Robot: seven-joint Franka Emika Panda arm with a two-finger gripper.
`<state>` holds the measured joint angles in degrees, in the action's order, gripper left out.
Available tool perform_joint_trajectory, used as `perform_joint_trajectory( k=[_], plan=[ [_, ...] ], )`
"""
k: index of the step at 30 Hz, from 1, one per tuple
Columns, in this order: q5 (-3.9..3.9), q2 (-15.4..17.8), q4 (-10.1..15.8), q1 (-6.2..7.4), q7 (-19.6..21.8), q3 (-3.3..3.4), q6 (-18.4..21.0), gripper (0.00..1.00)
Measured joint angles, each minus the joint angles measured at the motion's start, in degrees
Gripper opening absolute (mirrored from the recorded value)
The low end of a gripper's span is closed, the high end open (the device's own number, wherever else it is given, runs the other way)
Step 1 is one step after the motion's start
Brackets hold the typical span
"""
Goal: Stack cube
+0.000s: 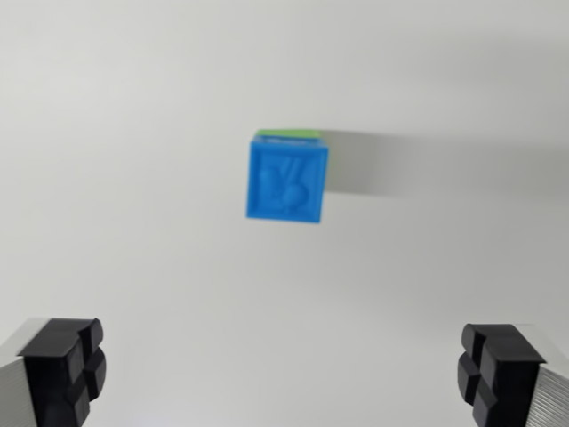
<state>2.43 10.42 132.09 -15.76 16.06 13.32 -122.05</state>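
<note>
Wrist view, looking straight down. The hand (283, 374) is released: its two black fingertips (62, 369) stand wide apart at the bottom corners, with nothing between them. The blue cube (286, 182) lies well ahead of the hand, roughly centred between the fingertips' line, on the plain white table (133, 107). A thin green strip (287, 134) shows along the blue cube's far edge; this appears to be a green cube beneath it, which would mean the stack is already made. On that reading, the step in hand is the retreat after placing, and the next move calls only for a clean lift away without brushing the stack.

Limits of inspection: the picture is blurred, so the relief on the blue face is unreadable. The green piece is almost wholly covered; its shape and alignment cannot be confirmed. The fingers are cut off at the frame's bottom.
</note>
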Motion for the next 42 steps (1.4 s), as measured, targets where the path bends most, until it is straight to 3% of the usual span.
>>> perform_joint_trajectory(
  k=[20,42],
  plan=[
    [0.25,2.26,-4.58,0.0,0.34,-0.35,6.81,1.0],
    [0.26,2.18,-4.89,0.0,0.36,-0.39,7.3,1.0]
  ],
)
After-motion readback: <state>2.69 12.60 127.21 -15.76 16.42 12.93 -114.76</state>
